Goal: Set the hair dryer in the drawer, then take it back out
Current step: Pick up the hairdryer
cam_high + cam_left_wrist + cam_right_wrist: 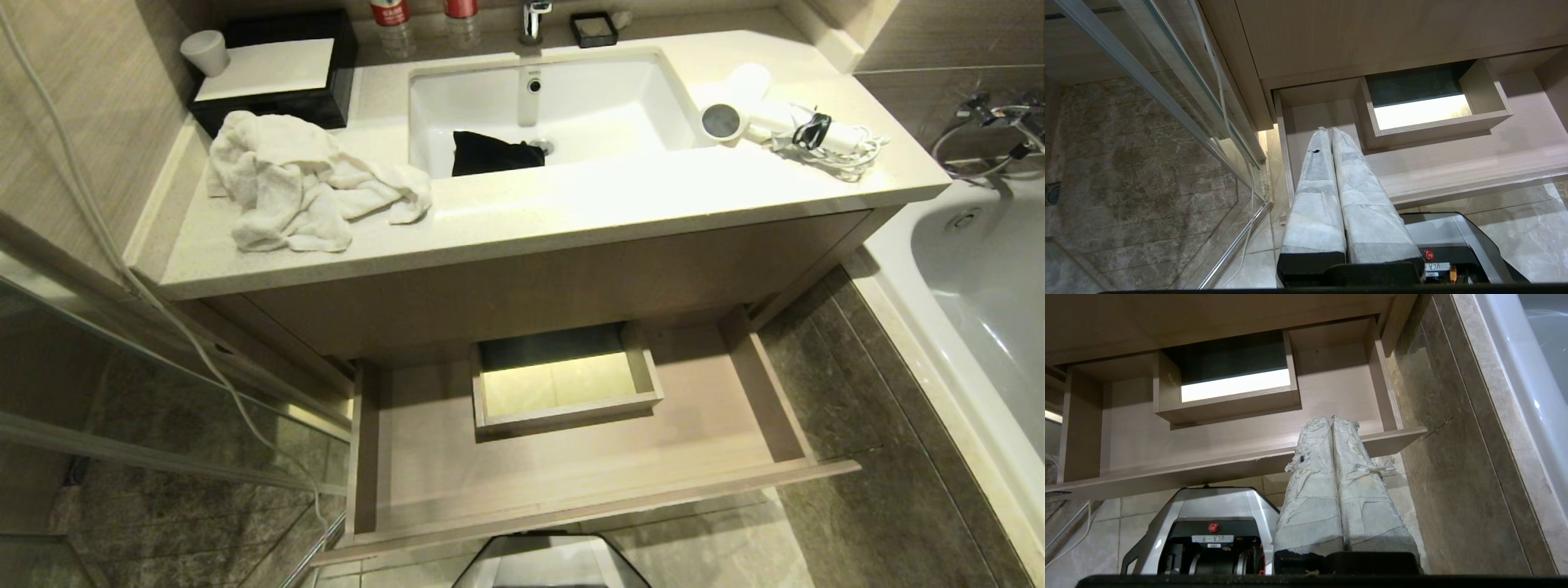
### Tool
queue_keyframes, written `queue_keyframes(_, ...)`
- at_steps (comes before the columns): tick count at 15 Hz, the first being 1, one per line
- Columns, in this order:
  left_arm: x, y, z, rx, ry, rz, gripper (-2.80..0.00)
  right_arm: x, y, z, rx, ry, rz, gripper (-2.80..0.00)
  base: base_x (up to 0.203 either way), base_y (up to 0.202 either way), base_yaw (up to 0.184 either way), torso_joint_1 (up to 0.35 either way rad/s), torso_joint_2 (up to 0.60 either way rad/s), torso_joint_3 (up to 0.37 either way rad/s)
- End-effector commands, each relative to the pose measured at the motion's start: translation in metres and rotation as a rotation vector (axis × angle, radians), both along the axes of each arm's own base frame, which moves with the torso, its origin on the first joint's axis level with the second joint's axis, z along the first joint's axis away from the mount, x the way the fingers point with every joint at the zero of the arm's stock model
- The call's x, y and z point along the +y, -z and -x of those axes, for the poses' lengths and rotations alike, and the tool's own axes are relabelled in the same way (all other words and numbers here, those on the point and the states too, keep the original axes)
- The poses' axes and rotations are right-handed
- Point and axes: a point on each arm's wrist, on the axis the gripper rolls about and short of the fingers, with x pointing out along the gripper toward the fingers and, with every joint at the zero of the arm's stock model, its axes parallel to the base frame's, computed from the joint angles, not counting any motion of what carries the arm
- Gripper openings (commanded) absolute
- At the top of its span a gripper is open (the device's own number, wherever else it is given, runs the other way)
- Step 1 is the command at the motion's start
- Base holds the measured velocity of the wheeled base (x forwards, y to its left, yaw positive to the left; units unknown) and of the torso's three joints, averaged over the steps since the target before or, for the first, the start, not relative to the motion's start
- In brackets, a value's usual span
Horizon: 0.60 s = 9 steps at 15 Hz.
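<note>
I see both claws, left gripper (1331, 130) and right gripper (1332, 418), pinched closed, empty, below the sink (555, 106); the hair dryer (763, 114) right of it could snag its cord above the drawer (571, 474).

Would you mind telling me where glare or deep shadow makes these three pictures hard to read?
Head view: glare washes out the countertop in front of the sink and around the hair dryer; the boxed cutout in the drawer glows yellow. Left wrist view: the cutout's floor is blown white, and shadow covers the drawer's back. Right wrist view: the same bright strip, with the vanity underside dark.
</note>
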Motion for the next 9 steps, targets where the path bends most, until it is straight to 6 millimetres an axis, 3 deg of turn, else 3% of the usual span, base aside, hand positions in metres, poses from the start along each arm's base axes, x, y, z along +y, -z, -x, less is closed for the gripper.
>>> queue_keyframes(1, 0.0000, 0.0004, -0.0001, 0.001, 0.000, 0.000, -2.80, 0.0000, 0.0003, 0.0001, -0.001, -0.002, 0.004, -2.80, 0.000, 0.000, 0.000, 0.000, 0.00, 0.000)
queue_keyframes(9, 0.0000, 0.0002, -0.0001, 0.001, 0.000, 0.000, -2.80, -0.0001, 0.0003, 0.0001, -0.001, 0.004, 0.004, -2.80, 0.000, 0.000, 0.000, 0.000, 0.00, 0.000)
